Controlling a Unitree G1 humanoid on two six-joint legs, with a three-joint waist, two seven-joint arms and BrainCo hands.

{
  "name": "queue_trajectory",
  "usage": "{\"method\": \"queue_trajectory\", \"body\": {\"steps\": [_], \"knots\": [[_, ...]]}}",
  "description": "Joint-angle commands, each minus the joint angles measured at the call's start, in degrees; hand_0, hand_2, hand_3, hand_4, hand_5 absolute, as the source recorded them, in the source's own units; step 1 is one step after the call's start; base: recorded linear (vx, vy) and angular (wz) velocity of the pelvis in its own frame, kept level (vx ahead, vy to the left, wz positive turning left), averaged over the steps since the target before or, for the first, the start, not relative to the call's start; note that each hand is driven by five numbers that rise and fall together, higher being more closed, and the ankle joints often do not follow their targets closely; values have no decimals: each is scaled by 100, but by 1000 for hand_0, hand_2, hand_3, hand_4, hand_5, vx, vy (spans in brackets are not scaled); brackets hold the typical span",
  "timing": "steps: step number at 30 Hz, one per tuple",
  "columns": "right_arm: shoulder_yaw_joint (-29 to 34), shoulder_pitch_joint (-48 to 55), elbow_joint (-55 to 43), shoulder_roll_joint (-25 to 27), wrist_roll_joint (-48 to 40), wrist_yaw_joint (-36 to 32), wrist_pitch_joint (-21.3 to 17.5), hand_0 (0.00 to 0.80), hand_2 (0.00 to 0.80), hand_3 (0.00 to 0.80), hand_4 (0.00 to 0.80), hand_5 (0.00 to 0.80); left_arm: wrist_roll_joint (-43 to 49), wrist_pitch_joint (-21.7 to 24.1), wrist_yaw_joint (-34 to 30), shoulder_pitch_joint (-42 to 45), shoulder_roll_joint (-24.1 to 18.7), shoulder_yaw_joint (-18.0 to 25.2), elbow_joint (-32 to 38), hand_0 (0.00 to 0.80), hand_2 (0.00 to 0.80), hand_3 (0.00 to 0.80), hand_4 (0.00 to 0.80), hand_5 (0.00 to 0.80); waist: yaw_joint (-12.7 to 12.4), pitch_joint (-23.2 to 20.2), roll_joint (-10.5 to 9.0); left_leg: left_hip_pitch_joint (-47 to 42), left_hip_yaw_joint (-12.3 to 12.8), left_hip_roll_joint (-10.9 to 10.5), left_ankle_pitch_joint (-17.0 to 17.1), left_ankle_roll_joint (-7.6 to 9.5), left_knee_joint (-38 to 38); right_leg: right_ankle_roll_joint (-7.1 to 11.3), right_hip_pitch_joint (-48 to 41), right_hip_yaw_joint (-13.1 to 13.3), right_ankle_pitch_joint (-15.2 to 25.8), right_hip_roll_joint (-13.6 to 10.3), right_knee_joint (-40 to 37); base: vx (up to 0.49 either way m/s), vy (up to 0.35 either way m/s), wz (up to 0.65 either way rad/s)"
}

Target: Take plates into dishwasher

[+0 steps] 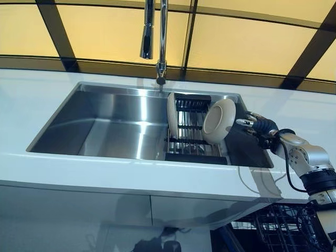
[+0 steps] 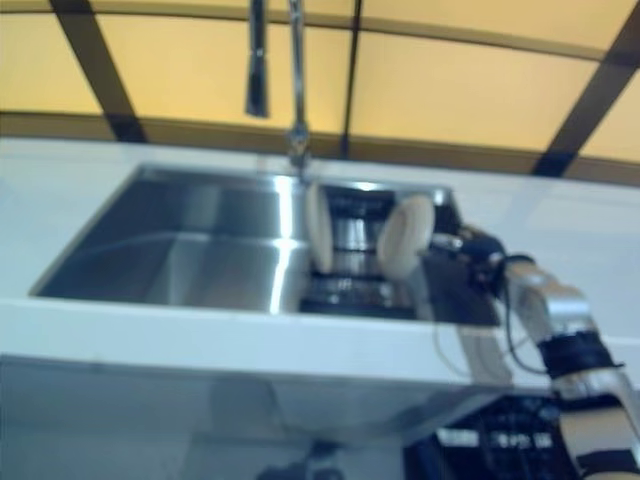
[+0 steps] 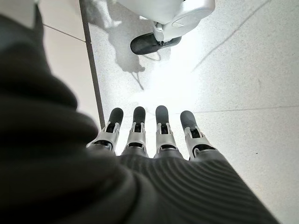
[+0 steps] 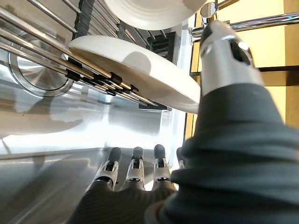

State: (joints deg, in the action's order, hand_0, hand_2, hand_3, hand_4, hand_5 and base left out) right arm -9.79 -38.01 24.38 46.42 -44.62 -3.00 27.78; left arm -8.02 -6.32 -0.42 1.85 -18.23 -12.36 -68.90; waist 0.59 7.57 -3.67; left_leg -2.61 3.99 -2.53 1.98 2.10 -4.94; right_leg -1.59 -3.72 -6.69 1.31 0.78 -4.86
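Right hand point(image 1: 258, 127): reaching into sink point(image 1: 121, 123), fingers straight and spread, just beside tilted plate point(image 1: 219, 121).
Left hand point(image 3: 154, 135): hanging toward floor point(image 3: 243, 70), fingers straight.

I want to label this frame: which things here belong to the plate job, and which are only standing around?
For the job:
- two plates on edge in the rack
- right hand, open, beside the nearer plate
- dishwasher basket, lower right

Standing around:
- sink
- faucet
- left hand, idle over floor

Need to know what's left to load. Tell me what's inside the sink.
A dark wire rack sits in the sink, at its right end, with two white plates standing on edge in it. The right hand is beside the nearer plate. The rack and plates hide the basin floor beneath them.
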Motion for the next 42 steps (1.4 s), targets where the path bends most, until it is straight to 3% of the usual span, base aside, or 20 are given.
{"method": "queue_trajectory", "body": {"steps": [1, 42], "knots": [[-132, -727, 191, 223, -4, 63, -170, 0, 0, 0, 0, 0, 40, 67, 28, -83, -20, -366, -332, 0, 0, 0, 0, 0, -141, -225, -28, -8, 14, 77, -363, -9, -6, 385, 149, 20, -109, -122, 185, 0, 0, 0], [-403, -1051, 197, 87, -92, 180, 194, 0, 0, 0, 0, 0, -97, 34, 61, -121, -56, -403, -335, 0, 0, 0, 0, 0, -240, -13, -90, 42, -68, 85, -346, 15, -6, 378, 221, -6, -142, -121, 296, 0, 0, 0]]}}
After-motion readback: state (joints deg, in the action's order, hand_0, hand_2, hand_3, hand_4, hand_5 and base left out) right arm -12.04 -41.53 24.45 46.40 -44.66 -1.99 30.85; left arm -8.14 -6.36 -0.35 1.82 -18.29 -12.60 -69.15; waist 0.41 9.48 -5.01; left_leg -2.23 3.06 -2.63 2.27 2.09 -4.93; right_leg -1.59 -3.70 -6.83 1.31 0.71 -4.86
